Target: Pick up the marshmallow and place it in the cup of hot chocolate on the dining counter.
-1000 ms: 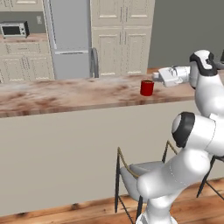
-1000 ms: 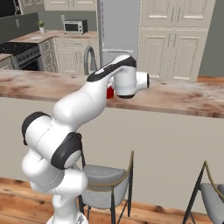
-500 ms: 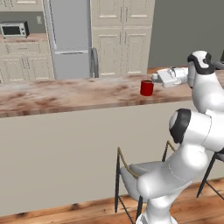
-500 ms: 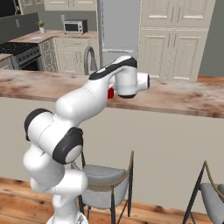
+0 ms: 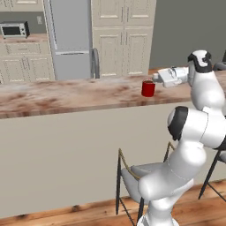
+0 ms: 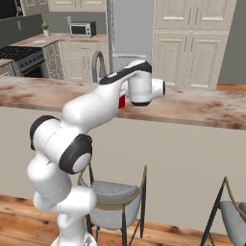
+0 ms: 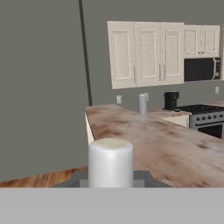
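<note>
Since the gripper [image 7: 111, 186] is clamped on the marshmallow [image 7: 110, 162], held above the dining counter [image 5: 66, 95] just beside the cup of hot chocolate [image 5: 148, 88], this light, squashy piece likely needs only gentle side pressure.

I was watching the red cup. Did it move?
No. The cup sits at the same spot on the counter, below the same cabinet.

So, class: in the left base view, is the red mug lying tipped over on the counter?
No, the red mug stands upright on the marbled counter.
</note>
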{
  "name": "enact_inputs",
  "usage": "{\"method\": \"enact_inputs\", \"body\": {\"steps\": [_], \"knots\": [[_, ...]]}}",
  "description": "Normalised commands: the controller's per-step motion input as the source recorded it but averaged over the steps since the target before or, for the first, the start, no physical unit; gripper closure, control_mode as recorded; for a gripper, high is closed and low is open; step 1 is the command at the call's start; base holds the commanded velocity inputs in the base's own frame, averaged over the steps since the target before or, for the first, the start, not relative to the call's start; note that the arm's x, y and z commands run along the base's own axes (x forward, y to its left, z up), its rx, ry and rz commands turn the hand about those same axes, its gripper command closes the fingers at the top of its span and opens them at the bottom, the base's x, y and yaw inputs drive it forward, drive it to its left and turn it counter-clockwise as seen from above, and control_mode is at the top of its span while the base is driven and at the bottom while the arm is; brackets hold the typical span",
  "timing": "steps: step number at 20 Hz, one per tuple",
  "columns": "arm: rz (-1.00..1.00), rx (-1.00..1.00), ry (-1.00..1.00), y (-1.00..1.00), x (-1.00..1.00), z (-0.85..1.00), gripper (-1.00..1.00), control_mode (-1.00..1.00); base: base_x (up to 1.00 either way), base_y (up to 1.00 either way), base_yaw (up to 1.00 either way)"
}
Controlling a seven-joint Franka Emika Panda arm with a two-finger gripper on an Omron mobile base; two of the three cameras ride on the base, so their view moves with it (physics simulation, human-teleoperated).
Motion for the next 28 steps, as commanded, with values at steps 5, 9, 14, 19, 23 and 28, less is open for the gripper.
{"method": "enact_inputs", "body": {"steps": [5,9,14,19,23,28], "knots": [[0.00,0.00,0.00,0.00,0.16,0.00,1.00,-1.00,0.00,0.00,0.00],[0.00,0.00,0.00,0.00,0.07,-0.08,1.00,-1.00,0.00,0.00,0.00],[0.00,0.00,0.00,-0.01,0.08,-0.14,1.00,-1.00,0.00,0.00,0.00],[0.00,0.00,0.00,-0.02,0.10,-0.18,1.00,-1.00,0.00,0.00,0.00],[0.00,0.00,0.00,0.00,0.19,0.01,1.00,-1.00,0.00,0.00,0.00],[0.00,0.03,0.00,-0.13,0.22,0.05,1.00,-1.00,0.00,0.00,0.00]]}}
